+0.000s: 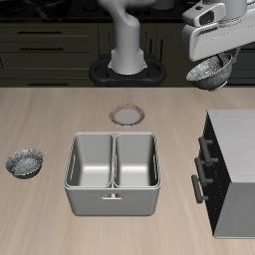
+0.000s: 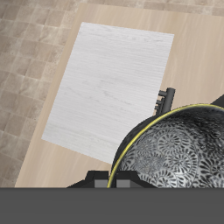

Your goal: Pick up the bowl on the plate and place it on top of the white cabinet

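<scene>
The pincer (image 1: 215,62) is clenched on the rim of the small round grey bowl with the dark-and-white speckled pattern (image 1: 212,71), holding it tilted in the air, clear of the tabletop (image 1: 50,115) and above the back end of the large boxy white cabinet with the light grey-white top (image 1: 239,139). In the wrist view the bowl (image 2: 179,153) fills the foreground just under one dark fingertip (image 2: 166,98), with the cabinet's pale top (image 2: 109,87) below. The small flat plate with the reddish-pink rim (image 1: 127,115) lies bare behind the grey two-compartment metal tub (image 1: 112,171). A second speckled bowl (image 1: 25,162) sits well apart.
</scene>
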